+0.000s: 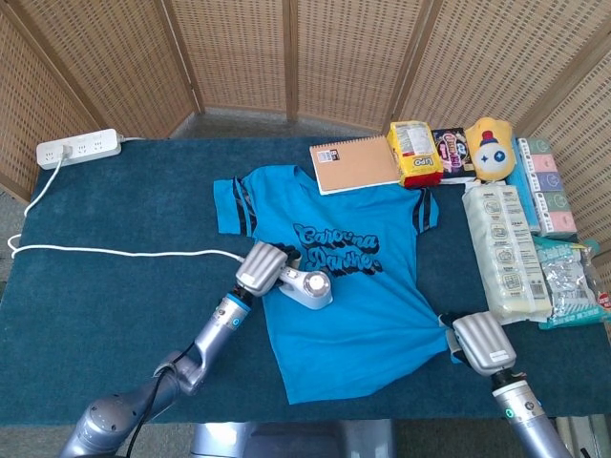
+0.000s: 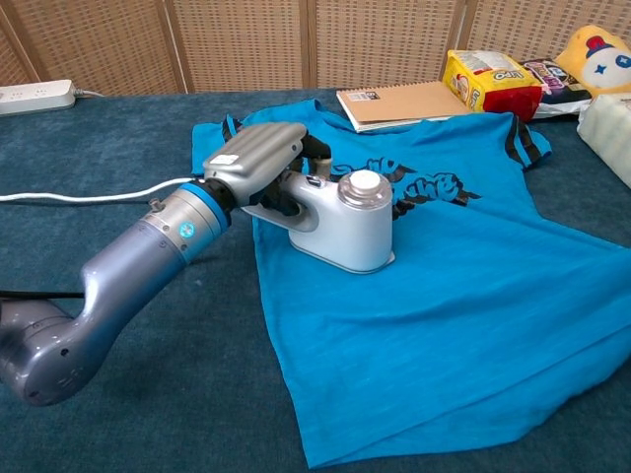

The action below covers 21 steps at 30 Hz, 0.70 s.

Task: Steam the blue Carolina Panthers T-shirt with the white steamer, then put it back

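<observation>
Staged tabletop work area, most likely a lab or demonstration room.

We record a table (image 1: 115, 210) covered in dark blue carpet-like cloth, backed across the top of the frame by a folding woven-wicker screen (image 1: 286, 57) that closes off the room behind. At the upper left we list a white power strip (image 1: 79, 148); at the upper right and right edge, an unrelated assortment: a spiral notebook (image 1: 355, 164), a yellow snack bag (image 1: 414, 153), a yellow plush toy (image 1: 491, 148) and packaged goods (image 1: 503, 252).
</observation>
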Tool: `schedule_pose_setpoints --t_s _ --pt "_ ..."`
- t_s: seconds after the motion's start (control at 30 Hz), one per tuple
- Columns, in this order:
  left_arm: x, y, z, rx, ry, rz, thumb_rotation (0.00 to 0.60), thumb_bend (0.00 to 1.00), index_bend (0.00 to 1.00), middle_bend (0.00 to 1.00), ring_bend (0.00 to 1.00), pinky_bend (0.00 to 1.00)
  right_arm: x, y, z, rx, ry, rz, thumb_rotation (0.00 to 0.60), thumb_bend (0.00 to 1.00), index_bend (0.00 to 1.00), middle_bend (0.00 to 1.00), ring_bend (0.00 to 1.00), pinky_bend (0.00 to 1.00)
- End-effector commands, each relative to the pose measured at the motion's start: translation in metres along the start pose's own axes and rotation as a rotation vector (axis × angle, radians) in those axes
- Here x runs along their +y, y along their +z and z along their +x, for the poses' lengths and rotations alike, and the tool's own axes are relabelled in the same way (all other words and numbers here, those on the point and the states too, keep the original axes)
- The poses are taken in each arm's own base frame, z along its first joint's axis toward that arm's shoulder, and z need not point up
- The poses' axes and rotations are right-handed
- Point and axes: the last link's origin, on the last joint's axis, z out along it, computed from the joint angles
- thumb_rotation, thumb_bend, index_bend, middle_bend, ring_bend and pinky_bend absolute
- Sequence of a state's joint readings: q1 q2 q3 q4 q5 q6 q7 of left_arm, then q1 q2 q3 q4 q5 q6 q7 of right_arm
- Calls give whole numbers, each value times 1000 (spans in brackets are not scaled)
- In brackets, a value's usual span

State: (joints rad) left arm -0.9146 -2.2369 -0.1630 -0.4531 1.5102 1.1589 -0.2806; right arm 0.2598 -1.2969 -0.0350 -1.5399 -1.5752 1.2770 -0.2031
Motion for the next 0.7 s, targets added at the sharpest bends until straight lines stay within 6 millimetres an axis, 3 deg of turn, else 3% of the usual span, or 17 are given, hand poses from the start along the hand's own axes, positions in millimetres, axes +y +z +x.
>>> schedule_pose_setpoints --t_s 0.03,0.33,0.7 --pt "13 1 -5 -5 -15 -36 600 439 602 700 609 709 -1 0 -1 -4 2 1 600 696 584 589 639 779" --pt "13 -4 -3 3 0 -76 600 438 602 700 609 709 -5 -1 -5 -36 10 10 600 697 584 589 637 778" --pt "-31 -14 16 19 61 -10 600 438 601 700 609 709 -21 2 -16 -85 -14 68 600 697 584 589 630 740"
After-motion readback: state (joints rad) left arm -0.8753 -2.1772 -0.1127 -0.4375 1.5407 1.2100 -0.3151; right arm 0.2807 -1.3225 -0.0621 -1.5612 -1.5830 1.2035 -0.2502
